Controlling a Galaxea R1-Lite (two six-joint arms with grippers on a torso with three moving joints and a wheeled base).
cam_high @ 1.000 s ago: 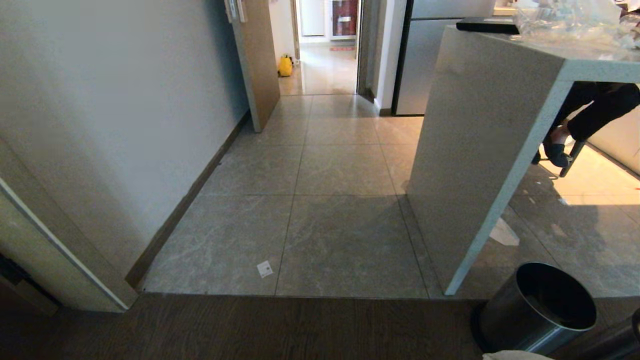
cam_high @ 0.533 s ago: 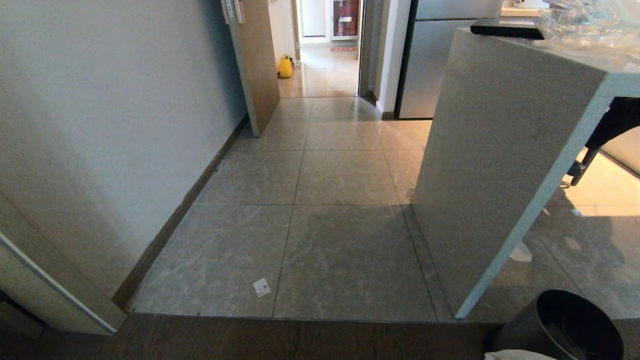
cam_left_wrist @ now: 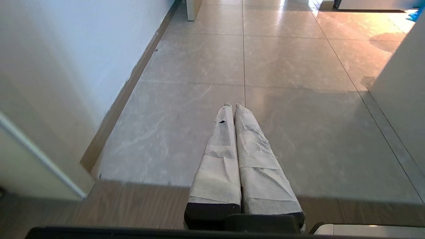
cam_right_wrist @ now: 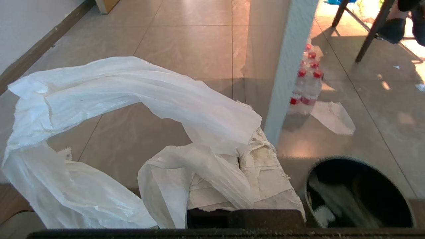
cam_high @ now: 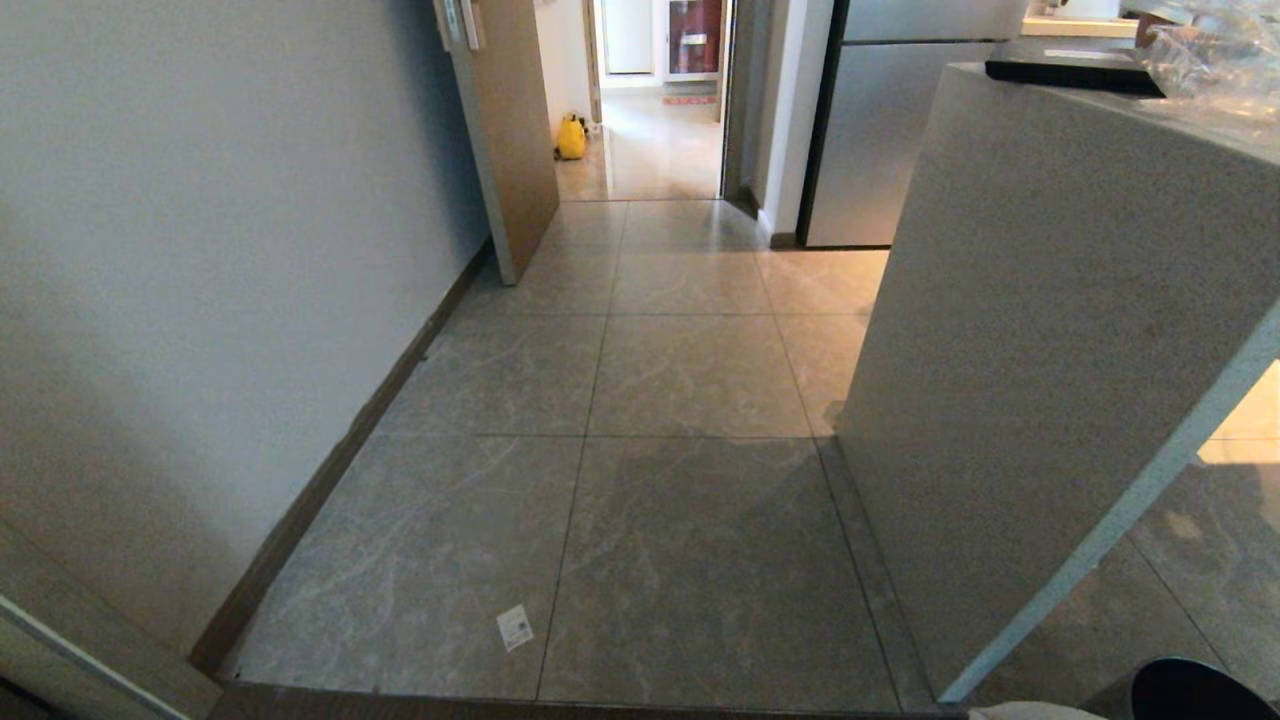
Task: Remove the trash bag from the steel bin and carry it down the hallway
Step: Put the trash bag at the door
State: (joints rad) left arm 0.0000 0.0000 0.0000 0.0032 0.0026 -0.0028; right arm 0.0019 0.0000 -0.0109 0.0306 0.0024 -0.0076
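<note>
Both grippers closed: right gripper (cam_right_wrist: 245, 156) pinches the thin white crinkled plastic trash bag (cam_right_wrist: 99, 109); left gripper (cam_left_wrist: 232, 109) empty. Risk: loose bag snagging the grey counter panel (cam_high: 1040, 370) on the right.

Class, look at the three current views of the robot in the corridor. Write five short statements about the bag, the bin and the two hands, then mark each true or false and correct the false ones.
1. The right hand is shut on the bag. True.
2. The bag sits inside the bin. False: it hangs from the right hand, outside the bin and beside it.
3. The left hand carries a bottle. False: it is shut and holds nothing.
4. Bottles with red caps stand on the floor by the counter's end panel. True.
5. In the head view the bin stands in the middle of the hallway. False: only its rim shows at the lower right corner.
</note>
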